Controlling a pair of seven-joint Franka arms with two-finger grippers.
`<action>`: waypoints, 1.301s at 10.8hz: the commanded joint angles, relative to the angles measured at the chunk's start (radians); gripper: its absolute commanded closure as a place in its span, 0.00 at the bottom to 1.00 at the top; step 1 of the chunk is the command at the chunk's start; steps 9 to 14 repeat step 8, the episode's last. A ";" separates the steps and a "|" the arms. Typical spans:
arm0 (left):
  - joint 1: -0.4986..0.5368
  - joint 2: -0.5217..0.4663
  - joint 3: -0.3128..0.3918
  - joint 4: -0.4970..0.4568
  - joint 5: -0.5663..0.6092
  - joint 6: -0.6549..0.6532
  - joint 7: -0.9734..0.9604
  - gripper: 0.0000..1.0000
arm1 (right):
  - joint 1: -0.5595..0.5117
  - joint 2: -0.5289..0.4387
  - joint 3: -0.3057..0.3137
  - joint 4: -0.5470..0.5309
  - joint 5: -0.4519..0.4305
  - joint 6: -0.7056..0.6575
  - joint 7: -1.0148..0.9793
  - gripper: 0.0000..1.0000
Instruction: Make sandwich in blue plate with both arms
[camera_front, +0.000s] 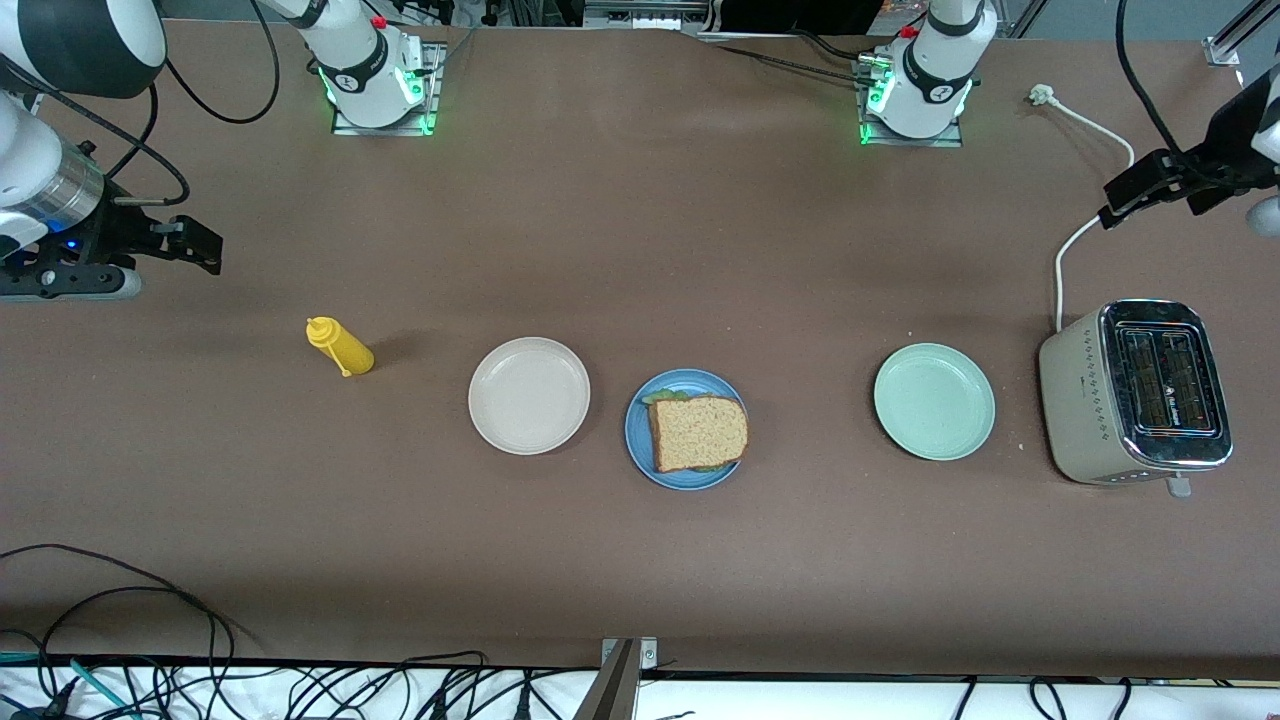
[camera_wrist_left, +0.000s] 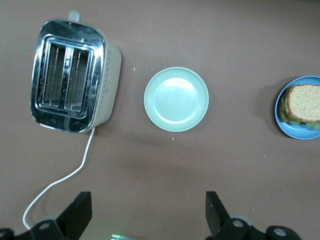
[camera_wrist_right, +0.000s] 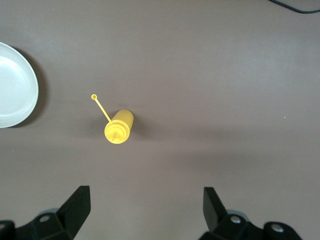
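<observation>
Front view: sandwich (camera_front: 699, 433) sits assembled on the blue plate (camera_front: 637, 435), between the white plate (camera_front: 529, 396) and green plate (camera_front: 934, 401). Left gripper (camera_wrist_left: 145, 212) hangs over table near the toaster (camera_front: 1135, 392), right gripper (camera_wrist_right: 142, 210) near the mustard (camera_wrist_right: 118, 127); both empty, fingers spread. Task looks done; nothing left but parking.
</observation>
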 joint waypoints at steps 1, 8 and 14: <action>-0.001 0.006 -0.006 0.038 0.016 -0.067 -0.011 0.00 | -0.003 0.005 -0.002 0.018 0.000 -0.009 0.010 0.00; -0.022 0.071 0.084 0.109 -0.079 -0.087 -0.003 0.00 | -0.004 0.010 -0.002 0.018 0.000 -0.006 0.010 0.00; -0.022 0.071 0.084 0.109 -0.079 -0.087 -0.003 0.00 | -0.004 0.010 -0.002 0.018 0.000 -0.006 0.010 0.00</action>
